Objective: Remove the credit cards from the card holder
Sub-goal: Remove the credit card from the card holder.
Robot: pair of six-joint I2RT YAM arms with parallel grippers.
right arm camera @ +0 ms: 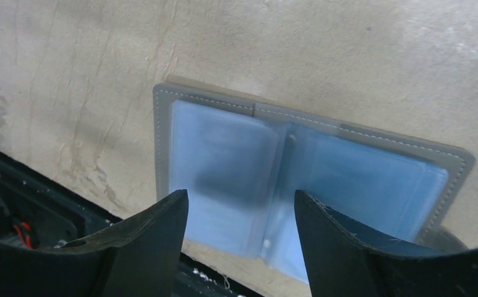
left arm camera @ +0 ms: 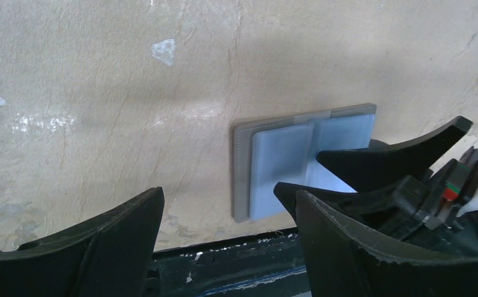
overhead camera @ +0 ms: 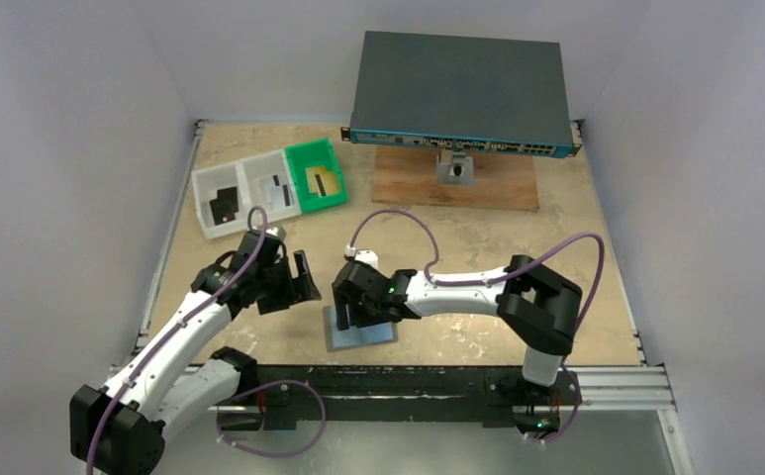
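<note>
A pale worn wooden table (overhead camera: 556,247) fills the overhead view. At its upper centre sits a large flat dark grey box with ports (overhead camera: 457,89), propped on a brown wooden board (overhead camera: 502,183). At upper left stands a row of plastic trays, two white (overhead camera: 222,176) and one green (overhead camera: 331,158). They already hold a black card (overhead camera: 224,206), a silver-grey card (overhead camera: 279,193) and a gold card (overhead camera: 323,181).

The small dark grey folding card holder (right arm camera: 236,154) lies spread open at lower centre, bluish clear pockets facing up. No card shows plainly in them, though the blur could hide one.

The right gripper (right arm camera: 239,198) hangs directly over the pockets, jaws apart, gripping nothing, with its tips at or just above the plastic. The left gripper (left arm camera: 227,195) hovers just left of the holder, jaws wide and empty.

The task looks nearly done. The next move calls for pinching any remaining card edge while the holder is kept from sliding.
</note>
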